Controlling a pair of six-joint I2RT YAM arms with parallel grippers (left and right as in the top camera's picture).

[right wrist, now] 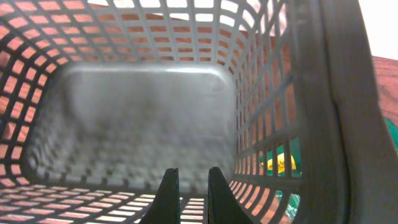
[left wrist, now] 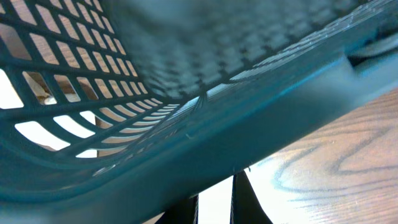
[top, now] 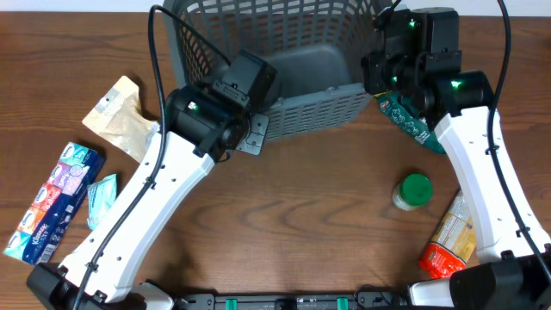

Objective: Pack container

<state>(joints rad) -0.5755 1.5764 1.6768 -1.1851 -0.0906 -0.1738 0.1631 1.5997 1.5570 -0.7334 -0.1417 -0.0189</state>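
The container [top: 310, 65], a large dark grey slotted basket, stands at the back middle with nothing showing inside. My left gripper [top: 251, 131] is at its front left corner. In the left wrist view the rim [left wrist: 205, 134] crosses right over the fingers [left wrist: 214, 202], which show only a narrow gap and hold nothing; their tips are hidden under the rim. My right gripper [top: 387, 73] is at the right rim. In the right wrist view its fingers [right wrist: 188, 193] reach inside the container [right wrist: 137, 118], nearly together and empty.
A green packet [top: 413, 120] lies right of the basket under my right arm. A green-lidded jar [top: 413, 191] and an orange-red packet [top: 449, 245] lie front right. A beige pouch [top: 120, 116], a blue tissue pack [top: 53, 202] and a pale green packet [top: 100, 198] lie on the left.
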